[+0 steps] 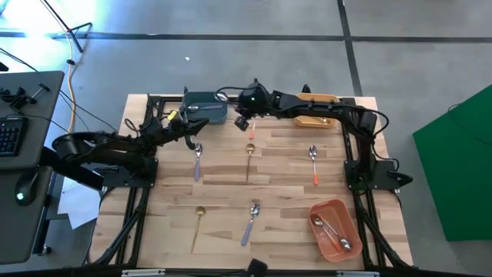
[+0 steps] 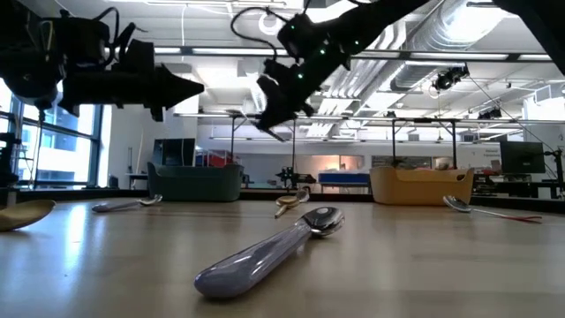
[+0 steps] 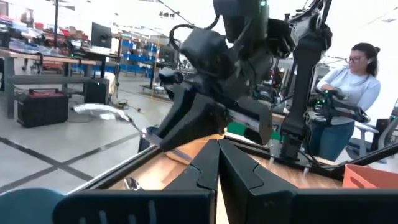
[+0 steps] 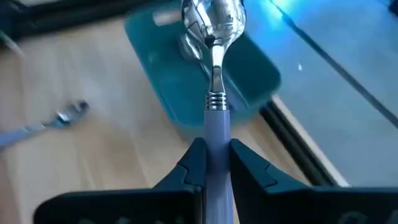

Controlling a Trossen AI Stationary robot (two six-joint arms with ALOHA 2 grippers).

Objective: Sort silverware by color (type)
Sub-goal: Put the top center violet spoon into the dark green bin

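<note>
My right gripper [image 4: 216, 152] hovers just right of the teal bin [image 1: 206, 108] at the table's far edge, shut on a lavender-handled spoon [image 4: 214, 37]. Its silver bowl hangs over the bin. My left gripper [image 3: 217, 158] is shut and empty, raised above the table near the bin's near side [image 1: 191, 138]. Lying flat on the table are a lavender spoon [image 1: 197, 161], a gold one [image 1: 250, 158], a red-pink-handled one [image 1: 314, 165], another gold one [image 1: 198, 223] and another lavender one [image 1: 252, 223]. My right gripper pinches the spoon's lavender handle [image 4: 217, 134] between its two fingers, just behind the ribbed silver collar. The handle runs along the fingers and the bowl [image 4: 214, 22] sticks out past the fingertips. The spoon is lifted clear, above the teal bin [image 4: 205, 81].
An orange bin [image 1: 319, 111] sits at the far right of the table. A red-pink bin [image 1: 334, 227] at the near right holds spoons. Black frame rails run along the table's edges. A person stands beyond the table [image 3: 357, 93].
</note>
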